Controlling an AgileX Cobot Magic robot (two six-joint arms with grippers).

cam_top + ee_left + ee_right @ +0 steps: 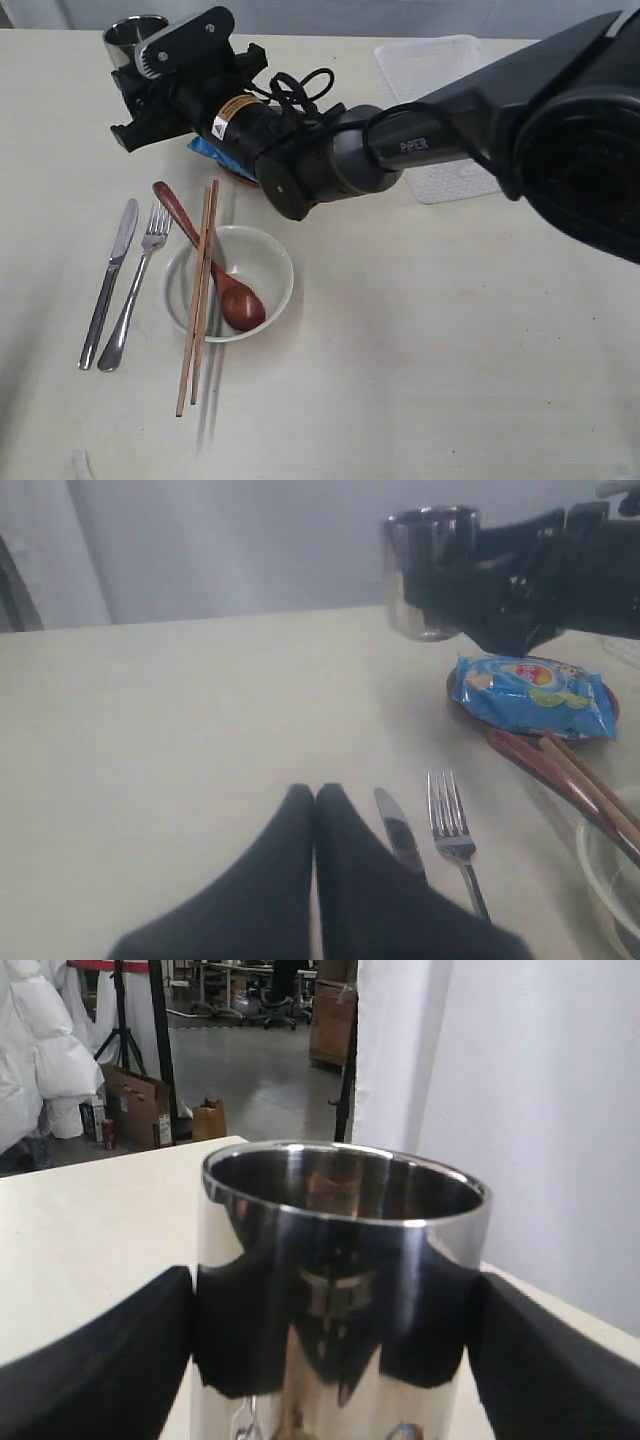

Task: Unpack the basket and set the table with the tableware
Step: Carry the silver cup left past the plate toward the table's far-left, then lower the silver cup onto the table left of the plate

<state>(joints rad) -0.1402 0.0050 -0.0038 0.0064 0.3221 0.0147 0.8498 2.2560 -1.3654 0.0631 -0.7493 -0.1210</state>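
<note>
One steel cup (pixel 340 1260) w/in wide R claw (pixel 335 1360), L claw (pixel 315 802) closed

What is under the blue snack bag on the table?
A reddish-brown plate: only its rim shows at the edges of the snack bag. The bag hides the plate's middle, so anything else lying there cannot be seen.

Right wrist camera: my right gripper (pixel 335 1305) is spread wide around the small steel cup (pixel 345 1250), with one black finger (pixel 110 1360) on either side of its polished wall. From this close I cannot say whether the pads actually touch the metal. The cup is upright, and the pale table (pixel 90 1210) stretches away beside it. Behind it hangs a white curtain (pixel 520 1100), and past the table's edge cardboard boxes (pixel 135 1110) sit on a grey workshop floor (pixel 260 1070).
</note>
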